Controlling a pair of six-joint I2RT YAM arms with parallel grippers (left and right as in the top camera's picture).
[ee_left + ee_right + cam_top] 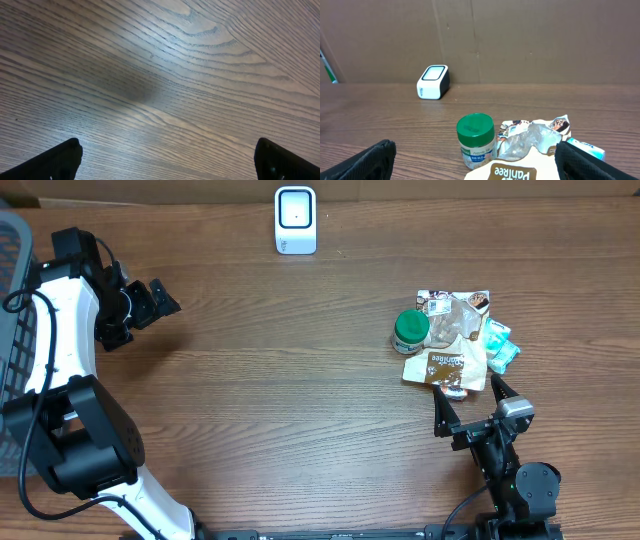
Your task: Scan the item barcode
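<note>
Green-lidded jar (476, 140) stands upright among snack pouches (450, 366) just ahead of my right gripper (468, 394), jaws spread wide; my left gripper (167, 297), also spread, hangs over the table (160, 75). I'd clasp the jar below its lid, keeping the label free for the far scanner (295, 220).

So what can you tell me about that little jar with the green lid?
The jar is small, round and plastic-looking, with a green screw lid, closed, and a pale body bearing a green-and-white label. It stands upright on the wooden table, at the left edge of a pile of snack packets, apparently touching them. Nothing else touches it.
</note>
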